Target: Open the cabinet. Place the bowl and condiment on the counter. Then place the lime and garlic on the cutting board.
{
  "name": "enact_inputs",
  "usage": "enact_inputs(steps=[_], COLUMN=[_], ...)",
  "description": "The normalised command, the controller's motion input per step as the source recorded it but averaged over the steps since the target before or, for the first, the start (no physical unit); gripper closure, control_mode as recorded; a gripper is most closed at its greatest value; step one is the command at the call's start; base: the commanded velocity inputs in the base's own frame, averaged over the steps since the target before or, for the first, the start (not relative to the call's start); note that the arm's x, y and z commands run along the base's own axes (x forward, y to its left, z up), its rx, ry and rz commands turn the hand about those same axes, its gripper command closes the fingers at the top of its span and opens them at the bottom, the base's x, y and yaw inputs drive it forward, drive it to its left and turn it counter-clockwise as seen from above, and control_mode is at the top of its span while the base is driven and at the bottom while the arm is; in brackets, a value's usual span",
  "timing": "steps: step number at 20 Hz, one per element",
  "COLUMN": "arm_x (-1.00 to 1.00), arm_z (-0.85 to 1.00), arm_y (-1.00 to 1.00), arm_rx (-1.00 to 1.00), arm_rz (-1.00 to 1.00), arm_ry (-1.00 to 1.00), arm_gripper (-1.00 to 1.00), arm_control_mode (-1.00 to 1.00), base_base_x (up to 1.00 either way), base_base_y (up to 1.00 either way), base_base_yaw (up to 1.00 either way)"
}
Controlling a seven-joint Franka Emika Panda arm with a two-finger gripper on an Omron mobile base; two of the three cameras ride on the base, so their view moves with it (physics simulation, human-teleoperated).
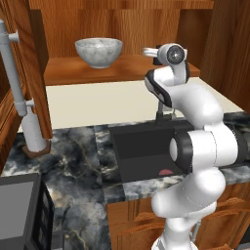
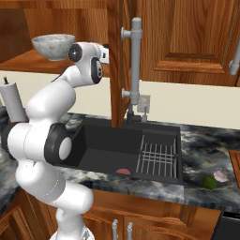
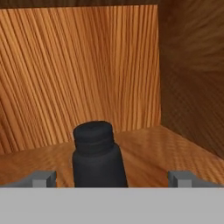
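Hand view shows one condiment (image 3: 97, 155), a small black bottle standing upright on the wooden shelf inside the cabinet (image 3: 78, 74), between the two fingertips (image 3: 41, 178) of the gripper (image 3: 113, 179), whose jaws stand wide apart and touch nothing. One bowl (image 1: 98, 52), pale grey and shiny, sits on the same shelf, well to the left of the arm's hand in the left base view. One lime (image 2: 209, 182) and one garlic (image 2: 220, 176) lie just beside each other on the counter (image 2: 206, 140), right of the sink (image 2: 105, 145). A corner of one cutting board (image 2: 235, 161) shows at the right edge, near them. The worktop is black and grey marbled stone; the cabinets are reddish-brown wood, the back wall pale cream. The cabinet door (image 2: 116, 61) stands swung out, its grey bar handle (image 2: 135, 61) facing the right base camera. The dark sink holds one wire rack (image 2: 158, 159) and a small reddish item (image 2: 123, 171). One white paper-towel roll (image 1: 33, 131) stands on the counter.
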Motion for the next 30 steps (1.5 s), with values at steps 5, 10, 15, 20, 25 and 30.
enact_inputs(steps=[5,10,15,20,25,30], arm_x=[0.00,0.03,0.00,0.01,0.07,0.08], arm_z=[-0.07,0.00,0.00,0.00,0.00,0.00], arm_y=[0.16,-0.08,-0.17,-0.01,0.10,0.04], arm_rx=[0.00,0.00,0.00,0.00,0.00,0.00], arm_rz=[0.05,0.02,0.00,0.00,0.00,0.00], arm_ry=[0.00,0.00,0.00,0.00,0.00,0.00], arm_gripper=[-1.00,-1.00,-1.00,-1.00,-1.00,-1.00], arm_control_mode=[-1.00,-1.00,-1.00,-1.00,-1.00,-1.00], base_base_x=[0.00,0.00,0.00,0.00,0.00,0.00], base_base_y=[0.00,0.00,0.00,0.00,0.00,0.00], base_base_yaw=[0.00,0.00,0.00,0.00,0.00,0.00])
